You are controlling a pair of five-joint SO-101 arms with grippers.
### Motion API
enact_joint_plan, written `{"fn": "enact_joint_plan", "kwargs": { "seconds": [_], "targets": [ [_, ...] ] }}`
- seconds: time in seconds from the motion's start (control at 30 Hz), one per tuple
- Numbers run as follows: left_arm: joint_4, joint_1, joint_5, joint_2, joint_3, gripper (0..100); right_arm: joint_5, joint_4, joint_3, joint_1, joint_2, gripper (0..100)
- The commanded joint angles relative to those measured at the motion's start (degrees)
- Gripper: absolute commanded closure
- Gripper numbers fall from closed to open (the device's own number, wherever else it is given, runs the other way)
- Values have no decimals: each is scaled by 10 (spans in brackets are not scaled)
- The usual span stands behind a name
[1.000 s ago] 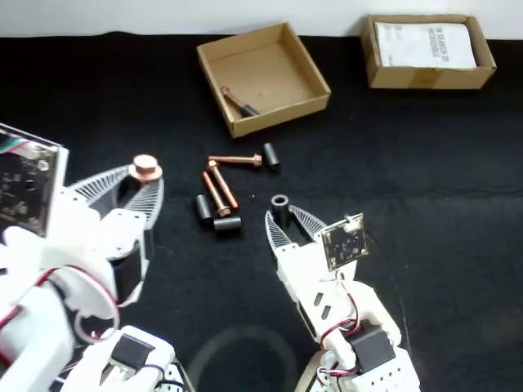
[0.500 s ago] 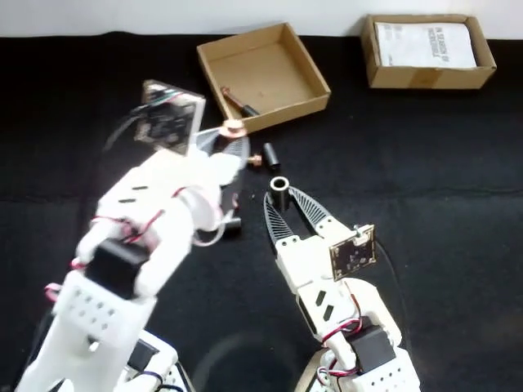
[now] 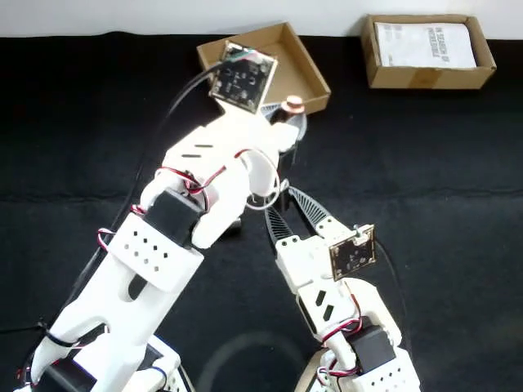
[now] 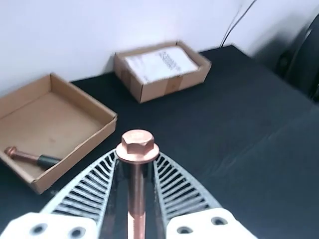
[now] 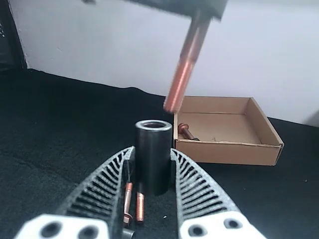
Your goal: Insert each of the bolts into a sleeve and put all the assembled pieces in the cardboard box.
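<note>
1. Found left gripper [image 4: 137, 158] pinching bolt [image 4: 137, 143] by the shank, head up, at upper ctr of high view, just beside cardboard box [image 5: 224, 152].
2. Found right gripper [image 5: 153, 155] pinching sleeve [image 5: 153, 149] upright, bore facing up, near mid-frame in high view.
3. Noted, vs 1 sec ago, swing of left arm from left side of frame across table to above right gripper. Also noted slight up-frame shift of right gripper, then no further movement.
4. Seen in right wrist view: bolt tip above sleeve mouth, tilted, apart from it, not yet entered.
5. Judged carry-over done and alignment begun. Needs straightening & descent before insertion.
6. Logged one assembled piece [image 4: 30, 157] in box. Logged loose bolts [image 5: 141, 206] on table, so work outstanding.
</note>
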Motion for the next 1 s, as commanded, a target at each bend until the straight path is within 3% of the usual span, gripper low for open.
{"fn": "enact_joint_plan", "kwargs": {
  "seconds": [0.0, 0.33, 0.53, 0.97],
  "targets": [
    [10, 13, 11, 0, -51, 991, 3, -15, -28, -3, -11, 991],
    [54, 16, 12, -3, -53, 991, 2, -18, -4, -3, -11, 991],
    [55, 17, 72, -3, -53, 991, 2, -18, -7, -3, -11, 991],
    [79, 17, 72, -3, -53, 991, 2, -18, -7, 37, -11, 991]
  ]
}}
